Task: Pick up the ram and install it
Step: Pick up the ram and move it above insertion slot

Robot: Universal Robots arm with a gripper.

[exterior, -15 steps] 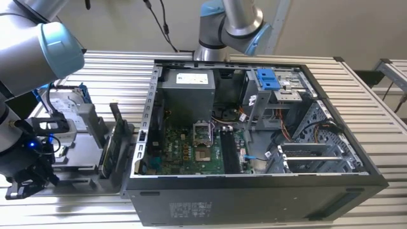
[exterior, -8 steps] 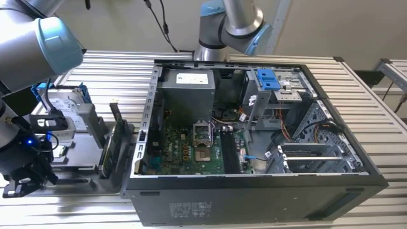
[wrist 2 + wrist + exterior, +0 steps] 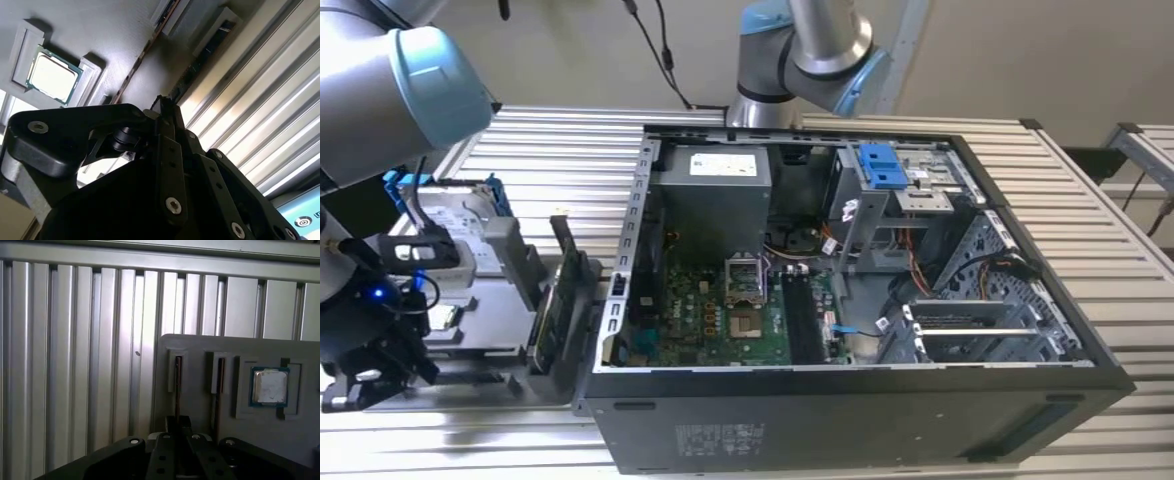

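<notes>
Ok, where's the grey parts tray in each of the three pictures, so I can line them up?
Exterior view: the grey parts tray sits at the exterior view's left, beside the computer case.
Second wrist view: it spreads beyond the gripper, holding the processor chip.
First wrist view: beyond the gripper, chip in its recess.
Shared landmark: the ribbed metal table under the tray.

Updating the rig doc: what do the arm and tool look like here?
The arm has silver-grey tubular links and rounded joints with light blue caps. Its wrist end is black, with a small blue light. The tool is matte black: angular linked bars pinned with silver screws.
</notes>
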